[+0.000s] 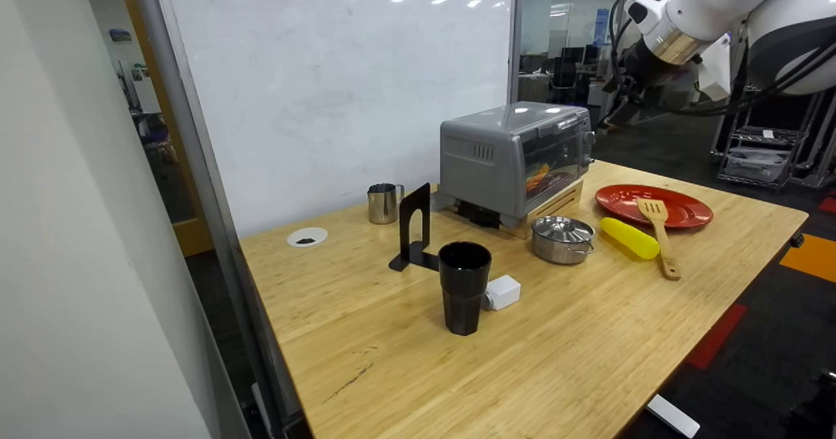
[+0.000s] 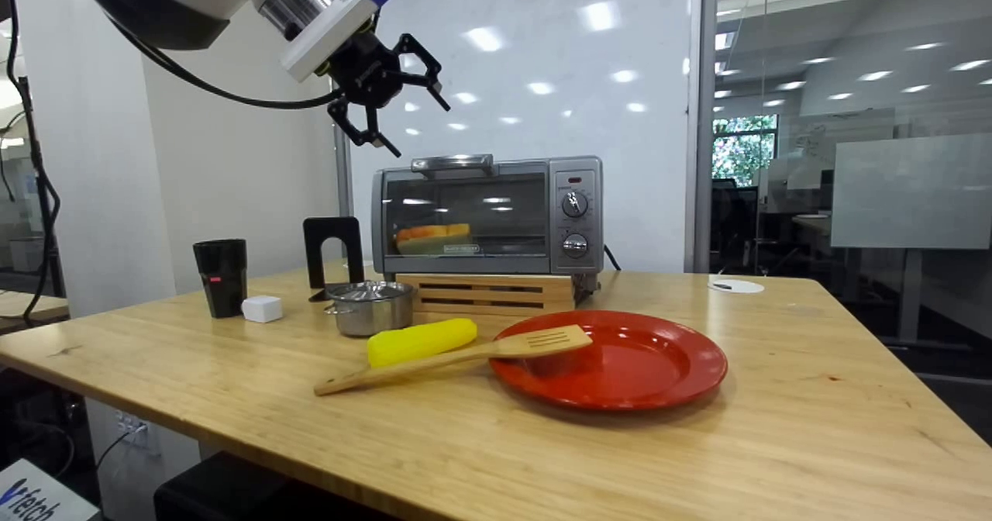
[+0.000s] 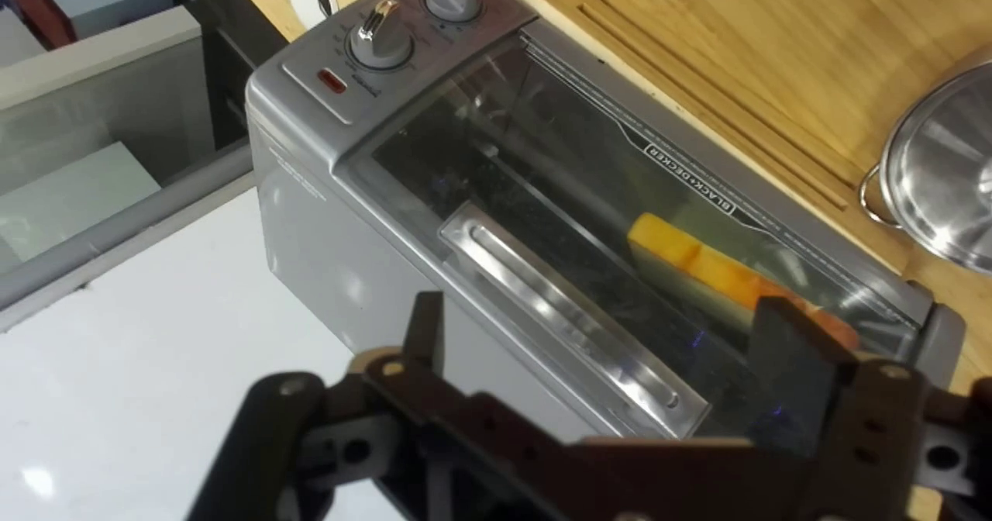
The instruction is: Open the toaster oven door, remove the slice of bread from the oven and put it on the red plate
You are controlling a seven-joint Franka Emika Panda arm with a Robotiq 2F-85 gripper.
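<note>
my gripper [image 2: 421, 131] hangs wide and empty facing the handle [image 3: 572, 319], presumably because the closed oven door [image 2: 480, 211] traps the bread [image 3: 701, 267].

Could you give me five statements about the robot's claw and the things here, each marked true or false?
1. The slice of bread is inside the toaster oven. True.
2. The toaster oven door is open. False: the toaster oven door is shut.
3. The gripper is open and holds nothing. True.
4. The wooden spatula lies on the toaster oven. False: the wooden spatula has its slotted end over the red plate.
5. The black cup stands upright. True.
</note>
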